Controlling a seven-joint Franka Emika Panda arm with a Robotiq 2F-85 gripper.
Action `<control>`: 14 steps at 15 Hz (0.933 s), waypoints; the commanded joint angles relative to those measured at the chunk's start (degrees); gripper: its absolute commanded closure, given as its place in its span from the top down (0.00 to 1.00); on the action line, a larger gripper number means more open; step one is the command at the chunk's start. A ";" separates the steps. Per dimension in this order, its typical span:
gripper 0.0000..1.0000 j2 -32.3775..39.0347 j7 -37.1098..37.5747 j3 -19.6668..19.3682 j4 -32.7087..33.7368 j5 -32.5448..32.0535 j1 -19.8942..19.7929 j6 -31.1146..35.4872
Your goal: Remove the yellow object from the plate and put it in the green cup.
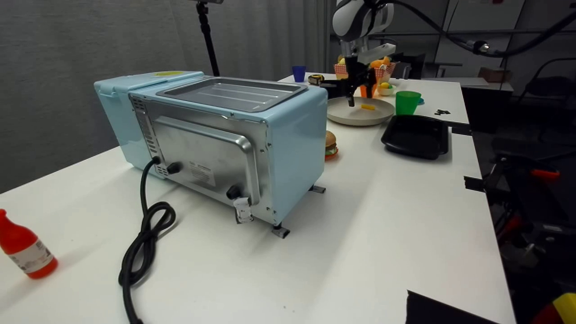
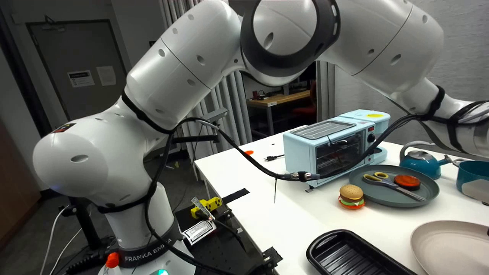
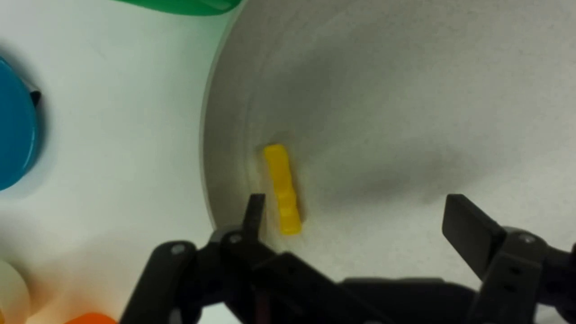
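Observation:
The yellow object (image 3: pixel 282 189) is a small narrow piece lying on the plate (image 3: pixel 382 90) near its rim. It also shows in an exterior view (image 1: pixel 368 107) on the plate (image 1: pixel 355 122). My gripper (image 3: pixel 355 198) is open and empty above the plate. The yellow object lies between the fingers in the wrist view, close to the left finger and well apart from the right one. The gripper also shows in an exterior view (image 1: pixel 360 98), pointing down. The green cup (image 1: pixel 407 103) stands upright beside the plate; only its edge (image 3: pixel 189 5) shows in the wrist view.
A black tray (image 1: pixel 416 139) lies beside the plate and green cup. A blue round item (image 3: pixel 13 126), an orange item (image 3: pixel 92 319) and a small bowl (image 1: pixel 385 90) stand near the plate. A toy burger (image 2: pixel 351 196) and a light blue toaster oven (image 2: pixel 324 141) are further along the table.

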 commanded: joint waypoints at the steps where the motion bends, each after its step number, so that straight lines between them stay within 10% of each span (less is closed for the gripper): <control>1: 1.00 2.45 -3.98 1.47 3.73 1.10 -2.93 0.08; 11: 1.00 4.57 -7.78 2.75 5.13 1.03 -4.30 -1.03; 14: 0.69 5.10 -8.09 2.74 6.21 1.07 -4.50 -1.78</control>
